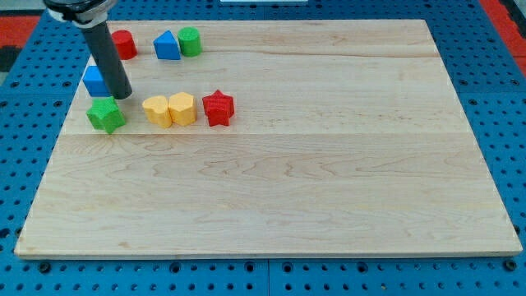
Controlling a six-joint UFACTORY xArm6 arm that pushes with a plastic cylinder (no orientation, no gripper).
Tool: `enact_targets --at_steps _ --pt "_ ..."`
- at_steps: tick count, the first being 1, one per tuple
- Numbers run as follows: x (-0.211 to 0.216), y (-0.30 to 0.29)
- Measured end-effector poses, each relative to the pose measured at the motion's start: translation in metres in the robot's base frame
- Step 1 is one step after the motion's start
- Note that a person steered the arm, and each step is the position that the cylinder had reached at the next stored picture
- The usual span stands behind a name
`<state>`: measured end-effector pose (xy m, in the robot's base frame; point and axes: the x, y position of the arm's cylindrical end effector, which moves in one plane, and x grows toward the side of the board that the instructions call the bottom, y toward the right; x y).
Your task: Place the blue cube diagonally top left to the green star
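The blue cube [94,80] sits near the board's left edge, partly hidden behind my rod. The green star [106,114] lies just below it and slightly to the right, close to it or touching. My tip [122,96] rests on the board right beside the blue cube's lower right corner and just above the green star's upper right.
A red block [124,43], a blue triangular block [167,46] and a green block [190,40] stand in a row at the view's top left. Two yellow blocks [156,110] [182,108] and a red star [218,107] line up right of the green star, on the wooden board [329,164].
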<state>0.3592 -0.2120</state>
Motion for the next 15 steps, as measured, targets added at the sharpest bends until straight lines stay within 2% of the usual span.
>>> enact_targets --at_steps 2,3,4,6,7,8,10,11,12,13,15 --pt "-0.007 0.034" --pt "-0.045 0.047" --pt "-0.065 0.015" --pt "-0.065 -0.068" --pt "-0.058 -0.092" --pt "-0.053 -0.086" --pt "-0.032 -0.022" --pt "-0.056 -0.032" --pt "-0.059 -0.016" --pt "-0.057 0.033" --pt "-0.043 0.004"
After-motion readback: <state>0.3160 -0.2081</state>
